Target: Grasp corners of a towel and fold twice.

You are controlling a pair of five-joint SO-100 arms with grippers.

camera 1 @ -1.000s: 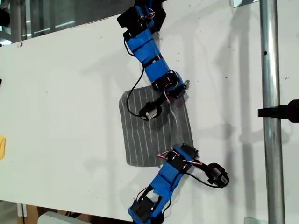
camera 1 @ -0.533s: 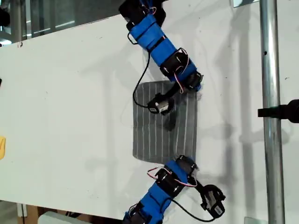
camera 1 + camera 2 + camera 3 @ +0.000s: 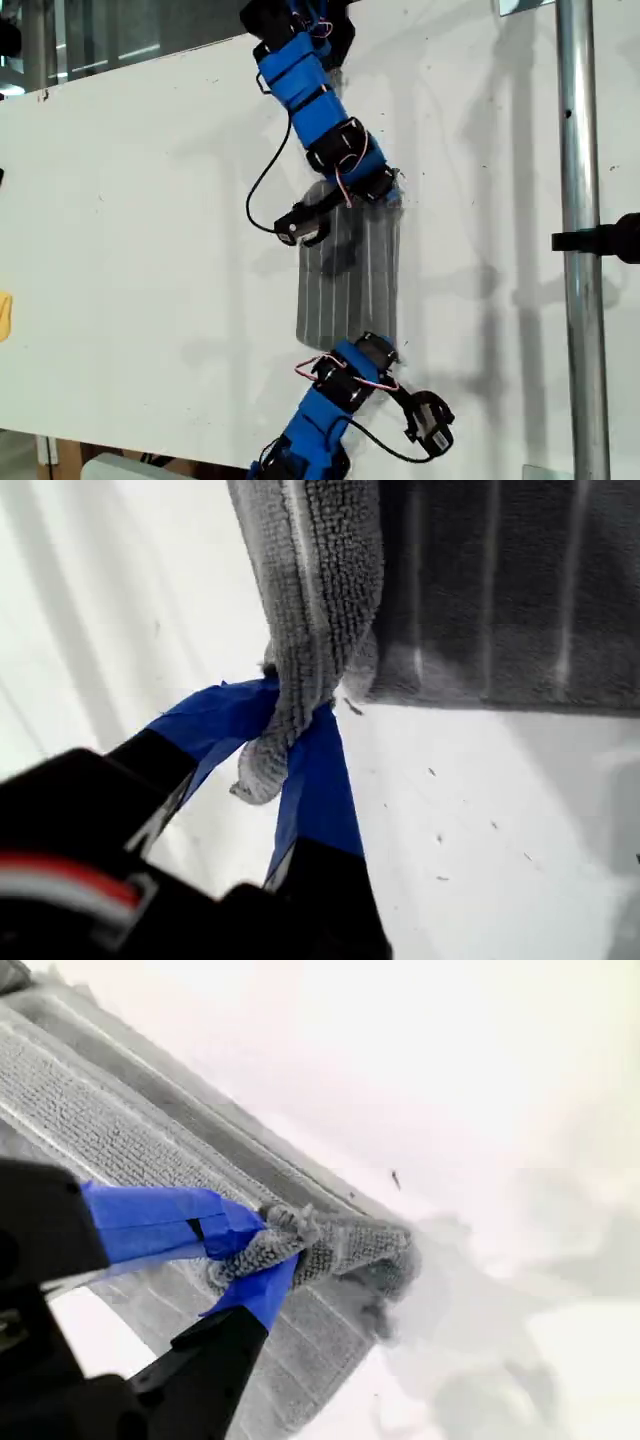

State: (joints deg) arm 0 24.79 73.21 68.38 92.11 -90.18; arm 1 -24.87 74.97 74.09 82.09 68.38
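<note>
Your first tool (image 3: 295,720) is clamped on a corner (image 3: 258,770) of the towel (image 3: 320,570). The grey cloth is bunched between the blue-taped jaws and lifted off the white table (image 3: 480,830), while the rest of the striped towel lies flat just beyond. Your second tool (image 3: 265,1245) is likewise closed on a corner (image 3: 345,1245), with the cloth doubled over itself there and the pinched tip sticking out past the jaws. In the exterior view the towel (image 3: 350,270) sits near the middle of the table (image 3: 150,200) as a narrow upright strip, its white stripes running lengthwise. One arm (image 3: 320,110) reaches in from the far edge and meets the strip's far right corner. The other arm (image 3: 325,410) comes from the near edge and meets its near right corner. You cannot tell from the wrist views which of these arms carries which tool. A metal pole (image 3: 575,250) stands well apart at the exterior view's right.
</note>
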